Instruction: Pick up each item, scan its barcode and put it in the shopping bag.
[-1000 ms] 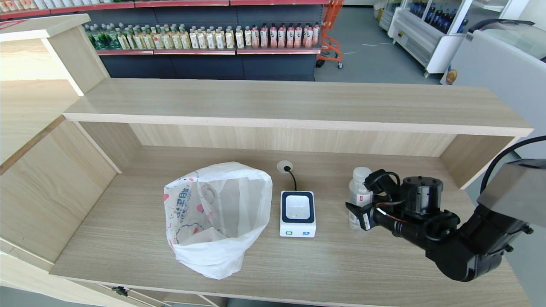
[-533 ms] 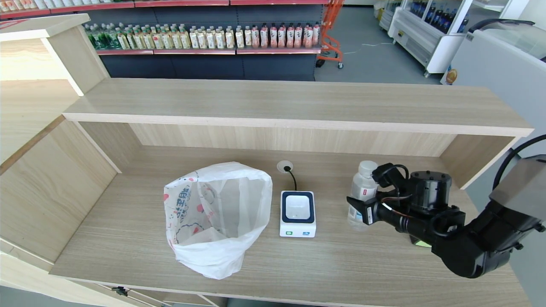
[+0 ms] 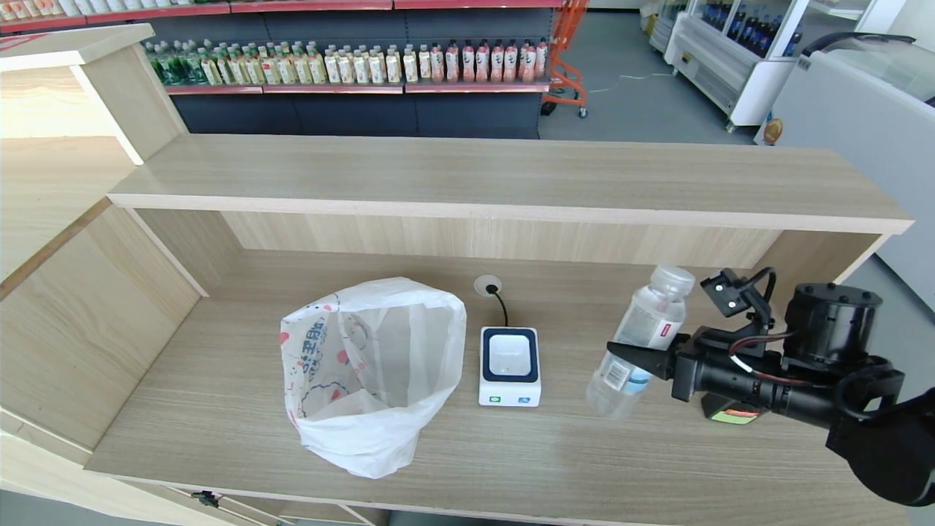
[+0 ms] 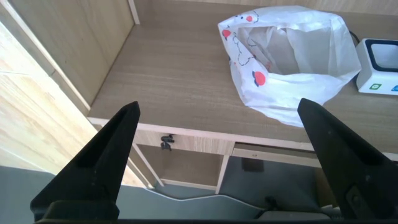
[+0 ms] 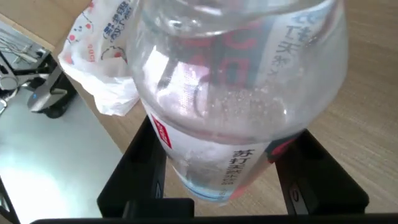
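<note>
Bottle's off the table, scanner's next!

One clear water bottle (image 3: 652, 314) hangs tilted above the table (image 3: 511, 453), clamped round its body in my right jaws, near the scanner's (image 3: 510, 365) right side. I'd say the tilt is to bring the barcode round to the window. Past the scanner, the shopping bag (image 3: 372, 380) stands open-mouthed, ready. My left jaws gape wide, empty, by the table's near edge. Count: one bottle, one scanner, one bag.

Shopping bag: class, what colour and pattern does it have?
White shopping bag with red and dark blue prints, clearest in the left wrist view.
</note>
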